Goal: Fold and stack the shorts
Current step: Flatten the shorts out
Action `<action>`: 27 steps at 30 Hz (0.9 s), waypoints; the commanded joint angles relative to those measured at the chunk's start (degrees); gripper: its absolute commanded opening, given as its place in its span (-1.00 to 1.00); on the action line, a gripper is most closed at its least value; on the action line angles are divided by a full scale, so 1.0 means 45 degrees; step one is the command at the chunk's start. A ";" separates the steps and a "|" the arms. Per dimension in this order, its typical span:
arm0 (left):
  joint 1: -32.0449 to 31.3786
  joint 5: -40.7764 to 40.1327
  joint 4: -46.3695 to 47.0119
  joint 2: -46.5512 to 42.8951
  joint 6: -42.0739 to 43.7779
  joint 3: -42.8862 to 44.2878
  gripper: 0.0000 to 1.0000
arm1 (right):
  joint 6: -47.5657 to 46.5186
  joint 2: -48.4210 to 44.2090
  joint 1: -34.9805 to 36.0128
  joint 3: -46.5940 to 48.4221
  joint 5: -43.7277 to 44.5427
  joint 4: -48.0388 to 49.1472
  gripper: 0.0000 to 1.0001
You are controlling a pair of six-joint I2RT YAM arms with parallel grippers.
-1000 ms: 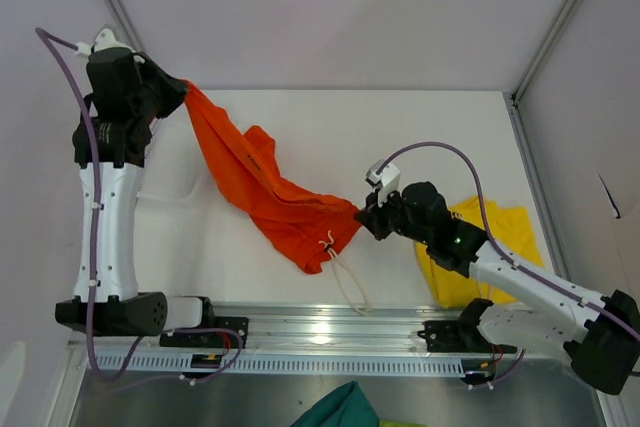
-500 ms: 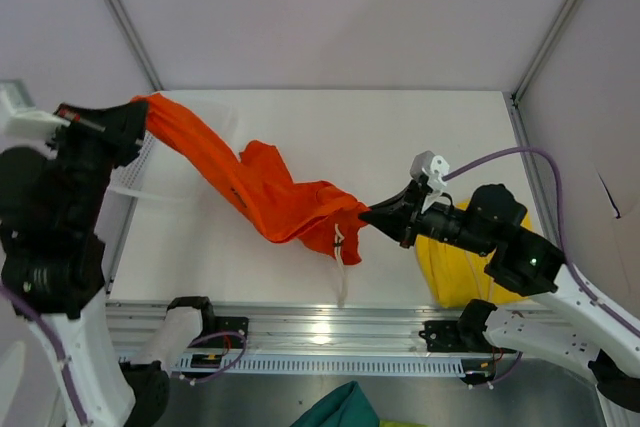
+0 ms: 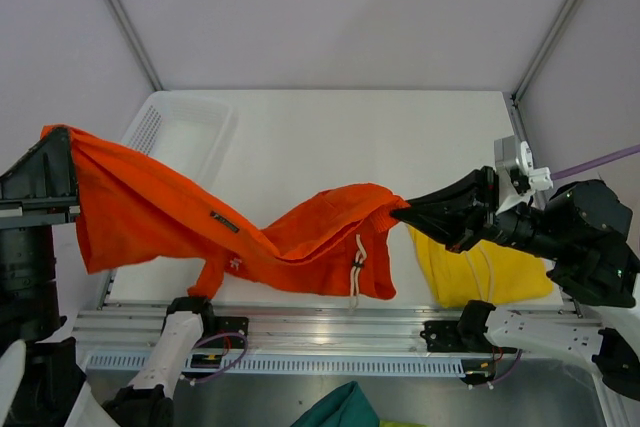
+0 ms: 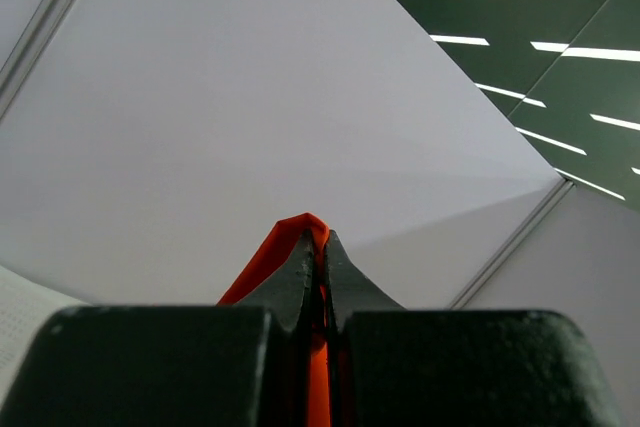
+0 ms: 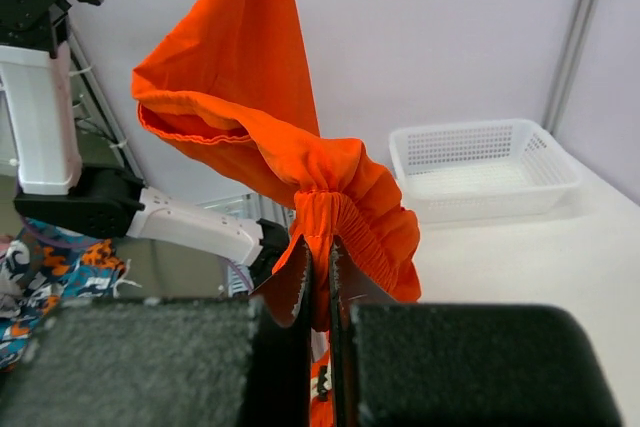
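The orange-red shorts (image 3: 250,237) span the left and centre of the frame, clear of the table (image 3: 330,137). One end is clamped in the left gripper (image 3: 66,132). The other end (white drawstrings (image 3: 357,265) dangling) is pinched in the right gripper (image 3: 400,212). The yellow shorts (image 3: 490,272) lie at lower right. A white basket (image 3: 180,127) sits at upper left.

The orange shorts (image 3: 300,242) hang stretched across the table's near half, barring passage from the left edge to the centre. Behind them the table (image 3: 380,137) is open, apart from the basket (image 3: 150,129) in the far-left corner. Yellow shorts (image 3: 500,279) fill the near-right corner (partly under the right gripper (image 3: 398,212)).
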 commanded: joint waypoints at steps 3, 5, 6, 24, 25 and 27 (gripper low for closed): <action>0.0138 -0.0290 0.0319 0.0407 0.0378 0.0767 -1.00 | 0.0521 0.0415 0.0107 0.1232 -0.0797 -0.0231 -1.00; 0.0138 -0.0192 0.0612 0.0233 0.0359 0.0670 -1.00 | 0.0697 0.0435 0.0107 0.1390 -0.0895 -0.0232 -1.00; 0.0118 -0.0153 0.0884 0.0135 0.0358 0.0534 -1.00 | 0.0755 0.0416 0.0107 0.1488 -0.1012 -0.0193 -1.00; 0.0138 0.1273 0.3970 0.0505 -0.0891 -0.5616 -1.00 | 0.2643 0.1781 -0.4345 0.0574 -0.1450 -0.0567 -1.00; 0.0138 0.1235 0.4166 0.0524 -0.0930 -0.5910 -1.00 | 0.3172 0.1918 -0.5564 0.0242 -0.2719 -0.0080 -1.00; 0.0138 0.1234 0.4674 0.0640 -0.1009 -0.6984 -1.00 | 0.5369 0.1939 -0.8025 -0.1376 -0.6567 0.2200 -1.00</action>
